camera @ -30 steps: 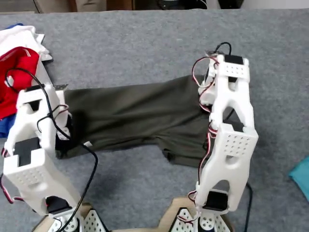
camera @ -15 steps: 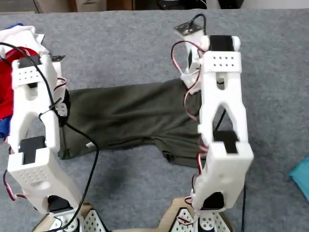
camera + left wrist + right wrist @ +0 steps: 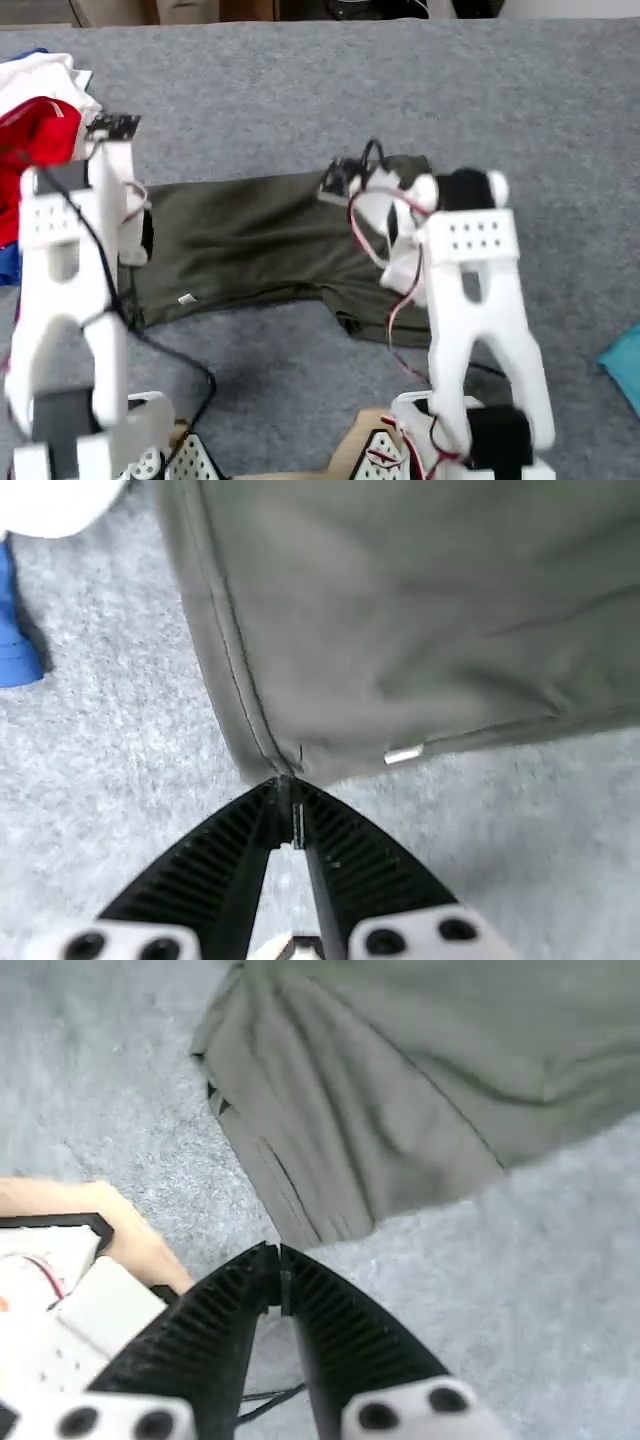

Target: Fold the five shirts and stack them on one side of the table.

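Olive shirt (image 3: 250, 240) folded in half on grey bench (image 3: 560, 110), left jaws clenched at its hem corner, right jaws clenched beside its near edge

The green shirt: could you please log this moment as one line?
green shirt: folded in half | left hand: shut at its corner | right hand: shut near its edge

1. Your left arm (image 3: 65, 300) rises from its base at the near left edge and stretches toward the far side, with its wrist at the far end.
2. Your left gripper (image 3: 286, 785) points down at the table, its two black ribbed fingers (image 3: 220, 850) pressed together at the tips.
3. Your right arm (image 3: 470, 290) stands up from the near edge, right of centre, with its wrist bent over toward the left.
4. Your right gripper (image 3: 276, 1258) also points down, its jaws closed tip to tip.
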### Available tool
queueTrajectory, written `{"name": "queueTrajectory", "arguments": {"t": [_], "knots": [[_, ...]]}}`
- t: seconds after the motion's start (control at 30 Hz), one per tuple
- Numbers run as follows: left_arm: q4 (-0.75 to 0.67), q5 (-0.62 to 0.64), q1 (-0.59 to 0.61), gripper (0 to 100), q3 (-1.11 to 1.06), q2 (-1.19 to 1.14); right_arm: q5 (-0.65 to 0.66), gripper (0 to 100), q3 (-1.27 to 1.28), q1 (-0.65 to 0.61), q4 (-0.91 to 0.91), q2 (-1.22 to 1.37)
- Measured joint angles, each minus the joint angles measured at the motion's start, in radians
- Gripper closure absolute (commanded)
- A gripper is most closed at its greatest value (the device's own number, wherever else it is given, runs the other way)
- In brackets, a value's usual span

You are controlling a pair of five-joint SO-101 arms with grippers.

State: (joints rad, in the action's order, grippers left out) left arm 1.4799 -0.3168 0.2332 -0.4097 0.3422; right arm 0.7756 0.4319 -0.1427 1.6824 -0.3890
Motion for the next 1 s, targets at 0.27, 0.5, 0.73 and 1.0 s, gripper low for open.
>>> {"name": "queueTrajectory", "arguments": {"t": [0.27,0.5,0.73,1.0], "knots": [[-0.671,0.117,0.002,98,-0.578,0.267,0.051,97.4,0.333,-0.101,-0.149,-0.117],[-1.102,0.275,0.063,98,-0.770,0.272,0.080,79.7,0.393,-0.144,-0.153,-0.176],[-1.178,0.281,0.087,98,-0.783,0.272,0.087,79.6,0.414,-0.144,-0.160,-0.180],[-1.178,0.282,0.089,98,-0.783,0.272,0.087,79.6,0.592,-0.198,-0.333,-0.180]]}}
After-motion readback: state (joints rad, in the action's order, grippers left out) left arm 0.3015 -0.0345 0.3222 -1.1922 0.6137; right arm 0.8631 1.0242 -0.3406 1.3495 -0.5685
